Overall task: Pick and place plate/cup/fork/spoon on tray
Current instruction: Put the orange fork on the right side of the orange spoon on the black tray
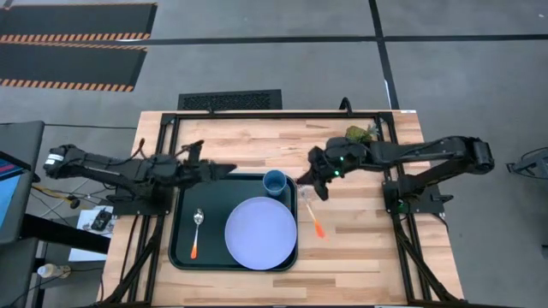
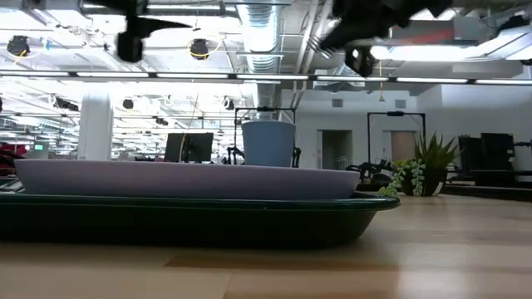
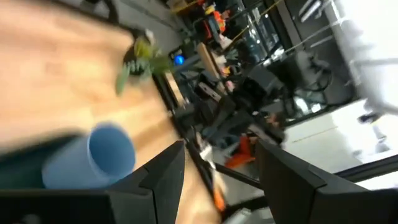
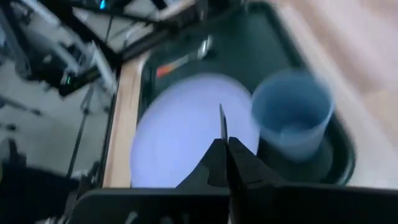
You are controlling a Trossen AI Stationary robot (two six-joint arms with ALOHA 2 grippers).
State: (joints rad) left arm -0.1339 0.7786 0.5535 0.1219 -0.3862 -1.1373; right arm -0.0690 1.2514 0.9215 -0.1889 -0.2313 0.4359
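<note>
The dark green-black tray [image 1: 181, 224] lies at the table's middle. On it rest the lavender-blue plate [image 1: 261, 233], the blue cup [image 1: 275, 182], upright at the far right corner, and the orange-handled spoon [image 1: 196, 233] on the left part. The orange-handled fork [image 1: 315, 221] hangs in the air just right of the tray. My left gripper [image 1: 227, 169] hovers open over the tray's far edge, left of the cup [image 3: 106, 155]. My right gripper [image 1: 321, 190] is shut on the fork's far end, in the air right of the cup [image 4: 291, 121].
A small green plant [image 1: 360, 133] stands at the table's far right. Bare wood lies right of the tray and along the near edge. In the low view the tray [image 2: 199, 218], plate [image 2: 183, 178] and cup [image 2: 268, 143] fill the left and middle.
</note>
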